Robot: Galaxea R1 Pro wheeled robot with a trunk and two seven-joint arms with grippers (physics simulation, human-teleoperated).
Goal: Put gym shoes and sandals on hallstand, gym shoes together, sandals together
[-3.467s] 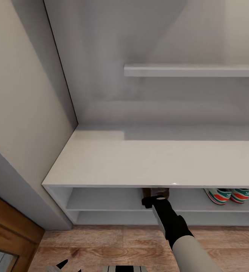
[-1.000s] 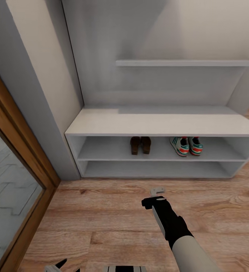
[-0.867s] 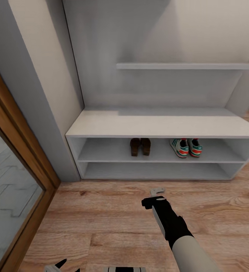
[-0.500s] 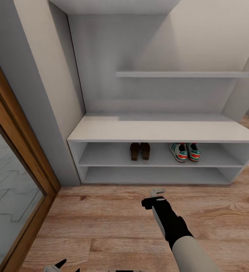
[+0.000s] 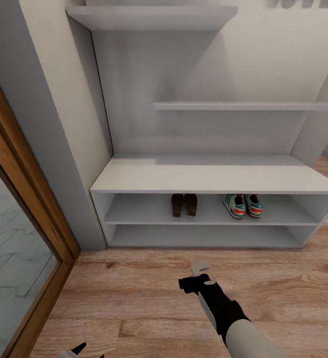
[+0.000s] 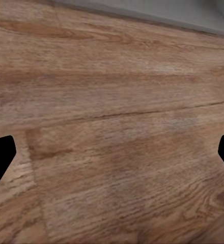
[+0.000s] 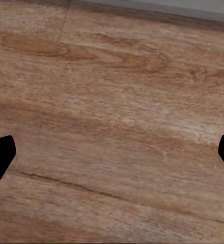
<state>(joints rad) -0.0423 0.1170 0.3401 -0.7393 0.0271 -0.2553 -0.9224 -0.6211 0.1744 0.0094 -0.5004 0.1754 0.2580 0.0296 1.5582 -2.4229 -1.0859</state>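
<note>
Both pairs sit on the hallstand (image 5: 134,179); both grippers are empty.

On the upper of the two open shelf rows, the two brown sandals (image 5: 184,204) stand side by side, touching, near the middle. The two gym shoes (image 5: 242,205) stand side by side to their right, heels outward, apart from the sandals. The right gripper (image 5: 200,269) hangs over the bare corridor floor (image 5: 134,293) in front of the hallstand. In the right wrist view its two dark fingertips (image 7: 0,155) sit at opposite edges, spread wide with nothing between them. The left gripper (image 6: 112,157) is likewise spread over floor planks, empty. A wood-framed glass door stands at the left.
</note>
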